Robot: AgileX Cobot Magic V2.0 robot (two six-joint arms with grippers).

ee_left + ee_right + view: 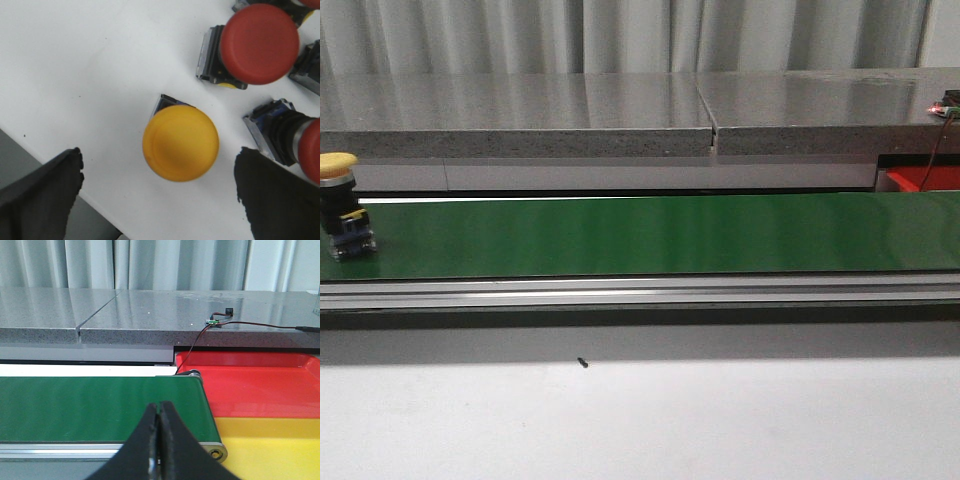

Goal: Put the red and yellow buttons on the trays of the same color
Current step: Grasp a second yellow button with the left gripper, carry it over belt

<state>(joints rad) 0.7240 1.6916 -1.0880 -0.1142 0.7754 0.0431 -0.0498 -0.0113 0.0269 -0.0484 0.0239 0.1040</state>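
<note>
Standing at the far left end of the green belt is one yellow button, while the left gripper, fingers spread wide, hangs over a second yellow button with two red buttons close beside it. The right gripper is pressed together near one red tray and one yellow tray.

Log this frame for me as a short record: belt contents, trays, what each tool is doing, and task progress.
belt: green conveyor, one yellow button upright at its far left end
trays: red tray and yellow tray past the belt's right end, both showing no buttons
left tool: open, above a yellow-capped button on a white surface; red-capped buttons nearby
right tool: shut, holding nothing, near the belt end
progress: no button visible on any tray
</note>
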